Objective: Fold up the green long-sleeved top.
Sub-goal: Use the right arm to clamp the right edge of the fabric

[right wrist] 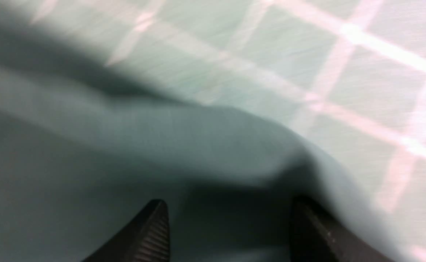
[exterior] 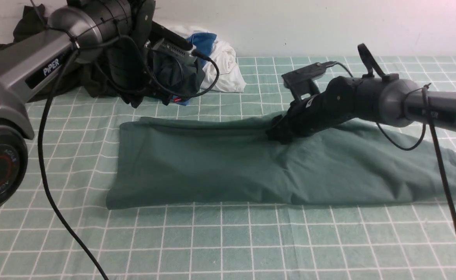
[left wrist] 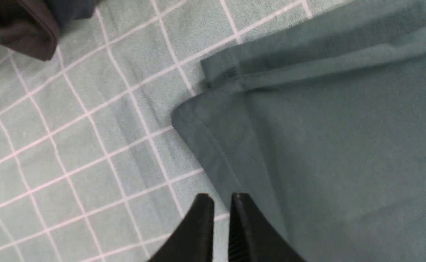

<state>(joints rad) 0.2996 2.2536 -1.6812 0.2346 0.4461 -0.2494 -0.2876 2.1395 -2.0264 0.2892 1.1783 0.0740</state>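
Lying flat across the middle of the pale green checked tablecloth with white grid lines [exterior: 212, 241], the muted dark-green cotton long-sleeved top [exterior: 228, 167] is folded into one long band running from the left side to the right, where it passes under the right arm. The right gripper [exterior: 277, 135] is down at the band's far edge, about midway along it; in its wrist view the two black ribbed fingers [right wrist: 151, 233] stand wide apart just over a raised ridge of the green fabric, clamped on nothing. The left gripper [left wrist: 222, 199] hangs above the band's left end, near its hemmed corner, with its black jaws drawn almost together, only a thin slit between them and nothing in it. At the back left, against the wall, lies a heap of blackish crumpled garments [exterior: 95, 77], and just beside it a bunched white cloth with a blue patch [exterior: 224, 66].
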